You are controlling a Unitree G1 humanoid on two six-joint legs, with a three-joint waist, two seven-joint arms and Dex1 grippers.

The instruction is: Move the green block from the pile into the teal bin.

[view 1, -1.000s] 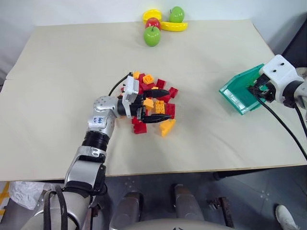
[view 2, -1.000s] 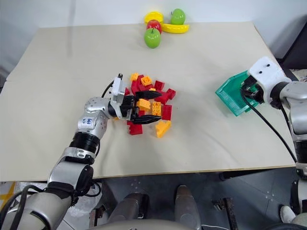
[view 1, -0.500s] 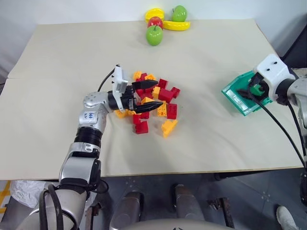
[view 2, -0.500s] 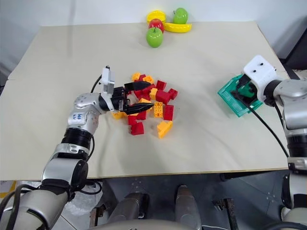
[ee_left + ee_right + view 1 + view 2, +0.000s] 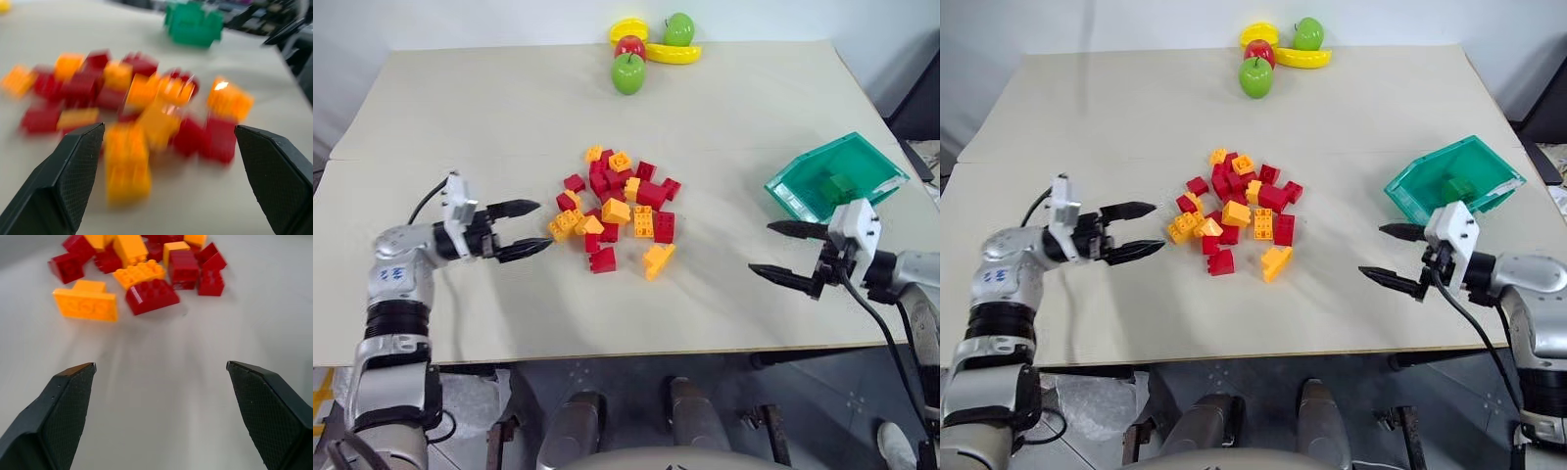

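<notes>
The green block (image 5: 838,186) lies inside the teal bin (image 5: 803,199) at the table's right side. The pile (image 5: 617,211) of red and orange-yellow bricks sits mid-table. My left gripper (image 5: 543,225) is open and empty, level, just left of the pile and pointing at it. My right gripper (image 5: 761,247) is also open and empty. It hovers in front of the bin, nearer the table's front edge, and points left toward the pile. The left wrist view shows the pile (image 5: 137,103) between my fingers, with the bin (image 5: 194,24) beyond it. The right wrist view shows the pile (image 5: 142,274) ahead.
Two green apples (image 5: 627,72), a red apple (image 5: 628,44) and yellow bananas (image 5: 672,53) lie at the table's far edge. The bin stands close to the table's right edge. Bare tabletop (image 5: 724,294) lies between the pile and my right gripper.
My left gripper drew back left out of the pile, still open. My right gripper opened, came out of the bin toward the front edge and turned toward the pile, leaving the green block inside.
</notes>
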